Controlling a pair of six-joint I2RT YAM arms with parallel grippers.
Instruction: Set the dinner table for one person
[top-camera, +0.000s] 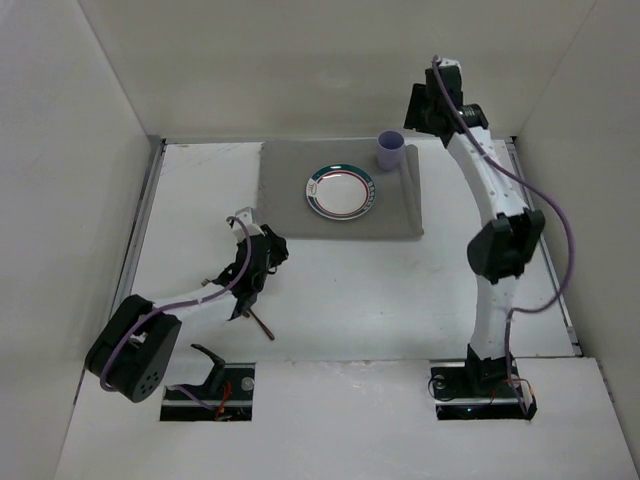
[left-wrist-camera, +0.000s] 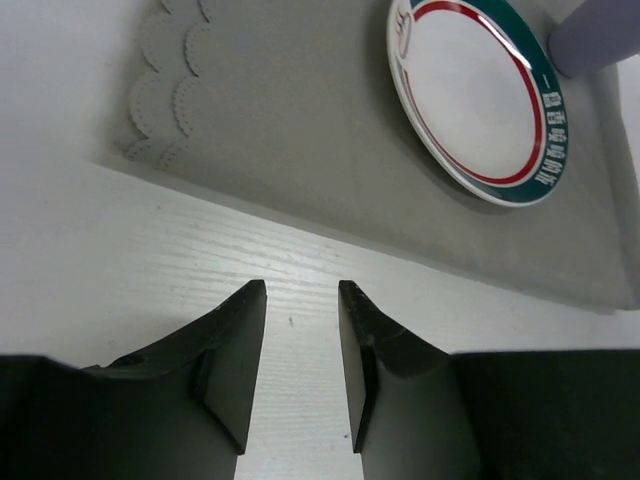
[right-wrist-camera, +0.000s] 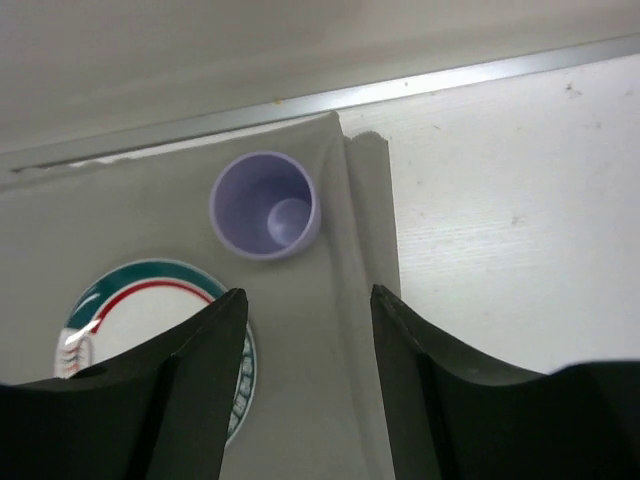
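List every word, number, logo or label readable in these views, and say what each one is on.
On the plate, green rim band: a row of white characters, too blurred to read.
On the plate, by the red ring: a small red mark, too small to read.
On the cup, placemat and dinner table: no text visible.

The table (top-camera: 350, 290) is a big flat matte white rectangle, with metal rails (top-camera: 143, 215) along its left and right edges.
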